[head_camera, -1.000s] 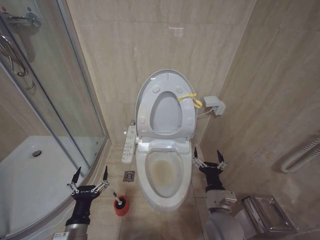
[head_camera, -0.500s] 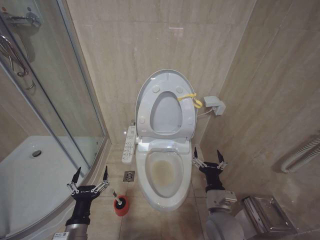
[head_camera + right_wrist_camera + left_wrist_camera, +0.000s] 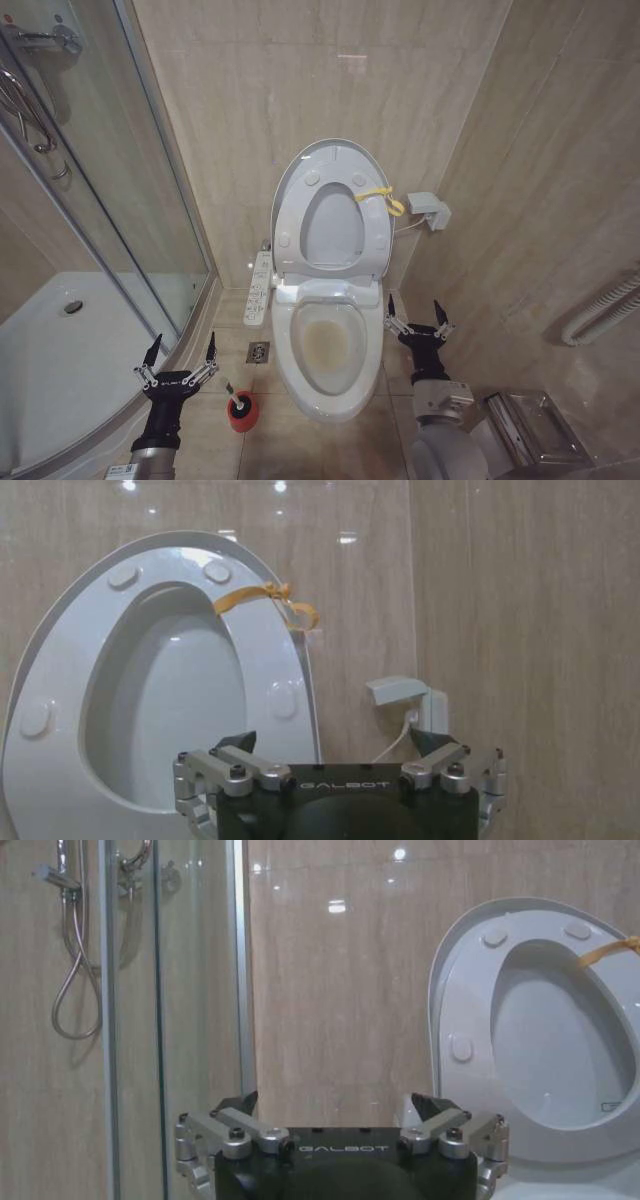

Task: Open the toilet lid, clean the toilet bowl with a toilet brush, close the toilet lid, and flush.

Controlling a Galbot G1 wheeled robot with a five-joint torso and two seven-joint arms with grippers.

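The toilet lid [image 3: 335, 228] stands raised against the back wall with the ring seat [image 3: 290, 215] up in front of it and a yellow strap [image 3: 382, 198] at its rim. Below lies the toilet bowl [image 3: 326, 345], stained yellowish-brown inside. The toilet brush [image 3: 236, 398] stands in a red cup [image 3: 241, 414] on the floor left of the bowl. My left gripper [image 3: 184, 345] hangs open just left of the brush, nothing between its fingers. My right gripper [image 3: 413, 305] is open beside the bowl's right edge. The wrist views show the lid [image 3: 550, 1042] [image 3: 170, 705] beyond each open gripper [image 3: 335, 1102] [image 3: 335, 739].
A glass shower enclosure [image 3: 130, 200] and its white tray [image 3: 60, 350] fill the left. A long control panel [image 3: 258, 290] and a floor drain [image 3: 259, 352] lie left of the toilet. A white wall box [image 3: 428, 210], a corrugated hose [image 3: 600, 315] and a metal box [image 3: 530, 430] are on the right.
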